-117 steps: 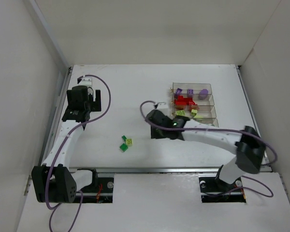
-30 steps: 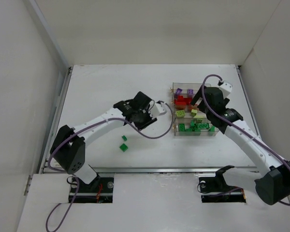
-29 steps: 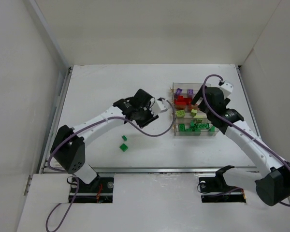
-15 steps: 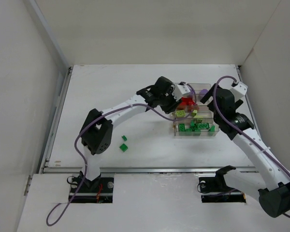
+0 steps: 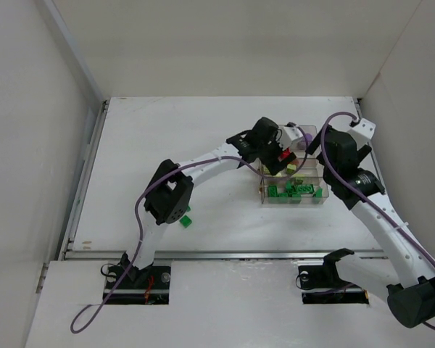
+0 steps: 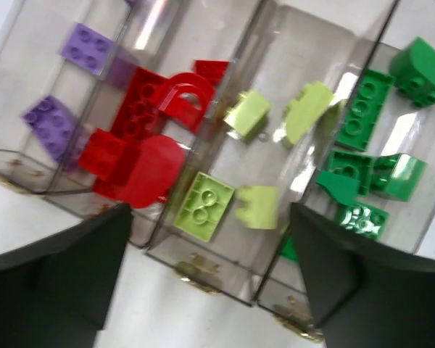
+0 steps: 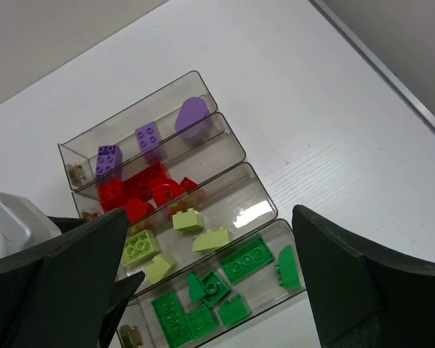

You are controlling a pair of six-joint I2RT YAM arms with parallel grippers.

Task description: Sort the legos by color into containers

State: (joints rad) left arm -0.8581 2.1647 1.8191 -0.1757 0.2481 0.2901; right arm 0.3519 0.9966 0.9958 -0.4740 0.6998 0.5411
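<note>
legos sit sorted one color per bin in the four joined bins, purple, red, yellow-green, dark green, plus two loose green bricks on the tabletop; left claw open, empty, close over the yellow-green bin; right claw wide open, empty, above the block.

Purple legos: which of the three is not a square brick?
The rounded purple lego at the end of its container nearest the right arm. Its top looks smooth, while the other two purple legos are square with four studs each.
</note>
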